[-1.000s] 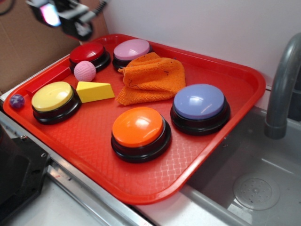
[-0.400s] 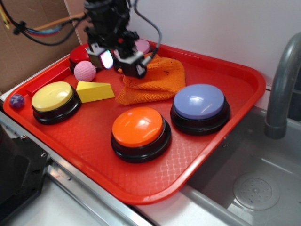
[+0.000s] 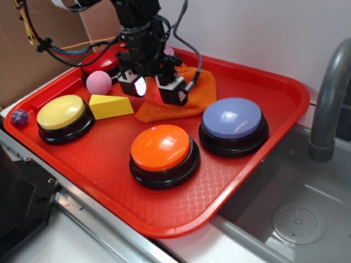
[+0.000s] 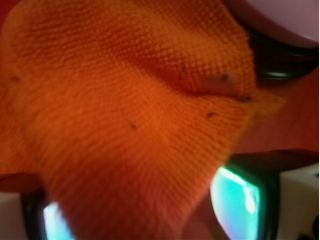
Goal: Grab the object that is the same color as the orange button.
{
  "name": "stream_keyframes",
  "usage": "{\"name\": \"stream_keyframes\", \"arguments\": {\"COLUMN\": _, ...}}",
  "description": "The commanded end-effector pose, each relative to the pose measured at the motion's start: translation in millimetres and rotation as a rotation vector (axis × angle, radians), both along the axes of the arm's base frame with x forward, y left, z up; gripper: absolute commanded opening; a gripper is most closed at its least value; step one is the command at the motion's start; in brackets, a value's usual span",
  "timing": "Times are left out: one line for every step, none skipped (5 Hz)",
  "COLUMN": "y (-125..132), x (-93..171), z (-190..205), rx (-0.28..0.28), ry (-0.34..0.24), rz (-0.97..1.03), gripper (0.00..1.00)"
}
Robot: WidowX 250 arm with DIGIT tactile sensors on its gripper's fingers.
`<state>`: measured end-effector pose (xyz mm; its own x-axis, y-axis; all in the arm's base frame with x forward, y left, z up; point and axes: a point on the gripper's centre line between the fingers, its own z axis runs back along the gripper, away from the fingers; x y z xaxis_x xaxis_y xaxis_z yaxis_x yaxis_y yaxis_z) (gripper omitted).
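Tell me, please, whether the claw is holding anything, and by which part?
Nothing yet, as far as shows: the claw sits open over the cloth, fingers either side of it.

A red tray [image 3: 258,181] carries a blue button [image 3: 232,119] near its right edge and a yellow button [image 3: 61,113] at its left edge, with a yellow wedge [image 3: 109,106] just beside it. A pink ball [image 3: 98,82] and a red button [image 3: 101,61] sit toward the far-left corner. A purple ball [image 3: 20,117] rests on the left rim. A grey faucet [image 3: 329,104] stands to the right.
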<state>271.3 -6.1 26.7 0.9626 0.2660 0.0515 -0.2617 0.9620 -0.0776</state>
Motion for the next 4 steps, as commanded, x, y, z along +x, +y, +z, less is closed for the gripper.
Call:
{"name": "stream_keyframes", "arguments": {"y": 0, "x": 19, "z": -3, "rx": -0.008, "ry": -0.063, "rz": 0.017, "gripper": 0.00}}
{"name": "stream_keyframes", "arguments": {"y": -1, "x": 19, "z": -1, "rx": -0.013, "ry": -0.068, "rz": 0.020, "gripper": 0.00}}
{"name": "stream_keyframes", "arguments": {"y": -2, "x": 20, "z": 3, "rx": 0.023, "ry": -0.053, "rz": 0.013, "gripper": 0.00}}
{"name": "stream_keyframes", "arguments": {"y": -4, "x": 19, "z": 9, "rx": 0.053, "ry": -0.050, "rz": 0.009, "gripper": 0.00}}
